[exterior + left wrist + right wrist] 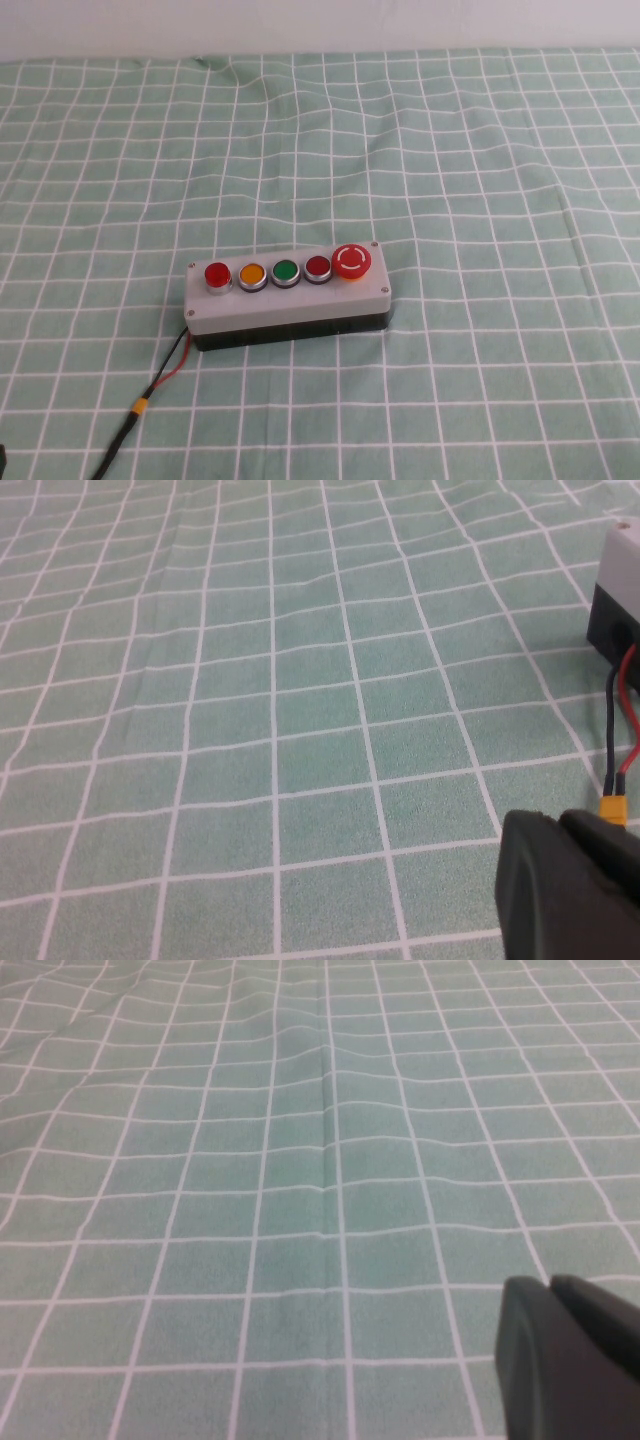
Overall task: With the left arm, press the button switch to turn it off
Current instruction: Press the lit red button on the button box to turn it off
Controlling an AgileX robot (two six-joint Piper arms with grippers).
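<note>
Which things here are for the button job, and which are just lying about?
For the job:
button box
left pincer, shut, low by the cable

Just lying about:
cable
cloth
right pincer, shut, low over the cloth

Matt cloth (480,150), smooth plastic box (290,300), glossy buttons (285,271), perhaps metal-ringed

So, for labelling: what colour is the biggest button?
The button is red; high view. Left gripper and right gripper hover over cloth.
</note>
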